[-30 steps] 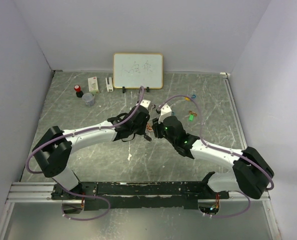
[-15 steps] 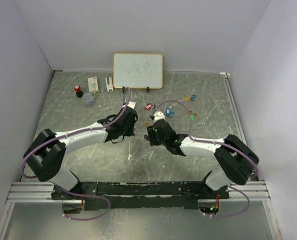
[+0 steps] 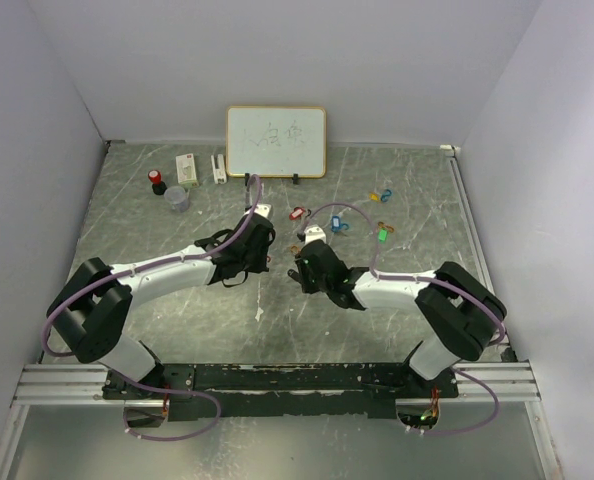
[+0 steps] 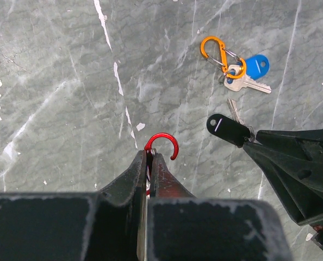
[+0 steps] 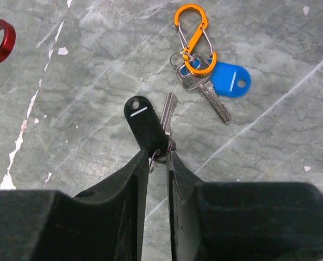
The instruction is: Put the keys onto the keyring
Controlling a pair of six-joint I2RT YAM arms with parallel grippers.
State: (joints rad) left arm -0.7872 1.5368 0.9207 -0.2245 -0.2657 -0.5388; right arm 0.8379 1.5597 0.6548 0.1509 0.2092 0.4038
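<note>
Top: both arms reach low to mid-table, left gripper [image 3: 266,262] and right gripper [image 3: 300,272] tips near each other. Left wrist: jaws pinched tight on red clip [image 4: 162,142]. Right wrist: jaws nearly closed, closing on the black-tagged key's ring. The orange clip [image 5: 193,37] carrying the blue-tagged key [image 5: 229,81] lies beyond, apart.

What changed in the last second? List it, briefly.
Both arms, raised with wrists nearly touching mid-table, drew apart and appear to have lowered; the right arm folded back toward its base. The left gripper is shut on the red carabiner, the right gripper still closing on the ring of the black key tag; whether the left grip is new cannot be told. The green tag and whiteboard stayed put.
</note>
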